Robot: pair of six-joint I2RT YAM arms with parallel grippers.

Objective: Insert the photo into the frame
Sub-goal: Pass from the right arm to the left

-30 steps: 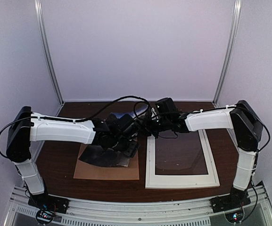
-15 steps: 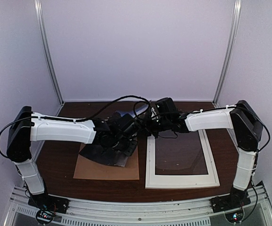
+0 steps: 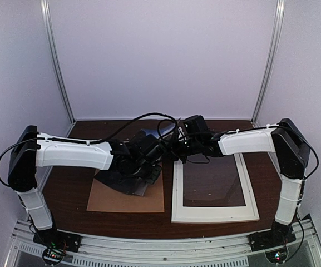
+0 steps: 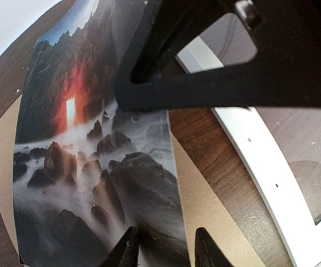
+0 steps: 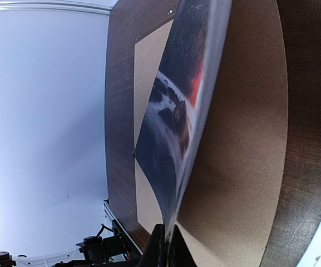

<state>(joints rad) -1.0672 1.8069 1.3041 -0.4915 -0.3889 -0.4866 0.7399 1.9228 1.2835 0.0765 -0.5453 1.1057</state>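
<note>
The photo [image 4: 93, 167], a glossy sunset print over misty rocks, is lifted at an angle off a brown backing board [image 3: 127, 201]. My right gripper [image 5: 168, 247] is shut on the photo's [image 5: 174, 128] far edge and holds that edge up. My left gripper [image 4: 167, 250] stands open, its fingertips astride the photo's near right corner with a gap showing between them. The white frame [image 3: 177, 194] lies flat to the right of the board, and its rail [image 4: 271, 167] shows beside the photo. In the top view both grippers meet mid-table above the dark photo [image 3: 121, 181].
The backing board [image 4: 210, 206] lies flat on the dark wooden table [image 3: 71, 189] under the photo. White enclosure walls with metal posts [image 3: 57, 61] bound the back and sides. The right arm's black gripper body [image 4: 221, 61] hangs close over the photo's far end.
My left gripper's jaws have narrowed round the photo's corner. The photo has risen a little steeper off the board. The right gripper has kept its grip.
</note>
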